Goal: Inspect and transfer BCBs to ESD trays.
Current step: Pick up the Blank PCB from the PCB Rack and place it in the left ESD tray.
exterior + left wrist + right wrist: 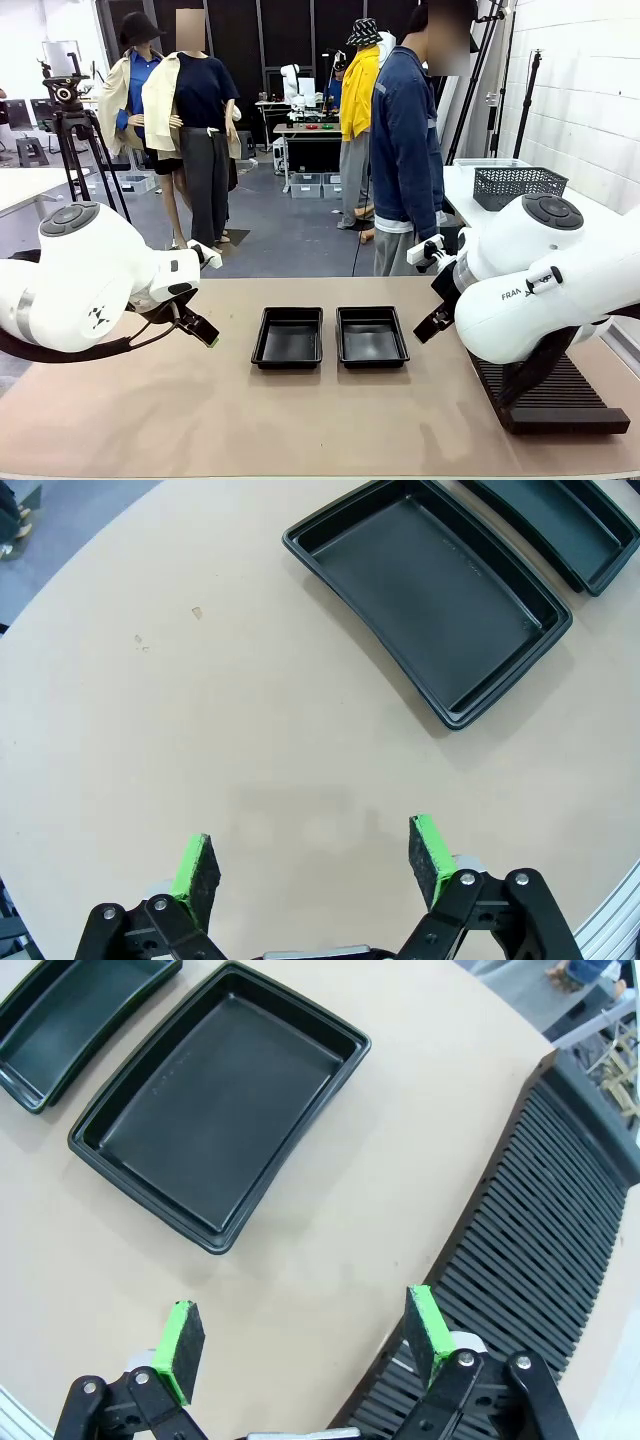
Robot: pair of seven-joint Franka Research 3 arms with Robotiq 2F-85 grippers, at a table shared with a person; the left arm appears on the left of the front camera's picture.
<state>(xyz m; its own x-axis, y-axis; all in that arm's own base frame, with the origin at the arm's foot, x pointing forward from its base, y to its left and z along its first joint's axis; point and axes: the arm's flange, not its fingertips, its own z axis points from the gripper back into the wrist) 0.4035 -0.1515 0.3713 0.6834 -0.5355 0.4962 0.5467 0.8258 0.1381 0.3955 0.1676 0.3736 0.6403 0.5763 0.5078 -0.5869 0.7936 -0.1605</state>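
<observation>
Two glossy black ESD trays sit side by side mid-table, the left tray (288,337) and the right tray (371,336), both with nothing in them. My left gripper (203,333) hovers left of the left tray (430,605), open, green pads (195,872) apart over bare table. My right gripper (430,322) hangs right of the right tray (215,1105), open, its pads (425,1325) spread above the edge of the ribbed rack. No green BCBs are in view.
A long black ribbed slotted rack (545,393) lies at the table's right, under my right arm (540,1220). A person in a blue jacket (405,150) stands at the far side. A black mesh basket (518,185) rests on a side table.
</observation>
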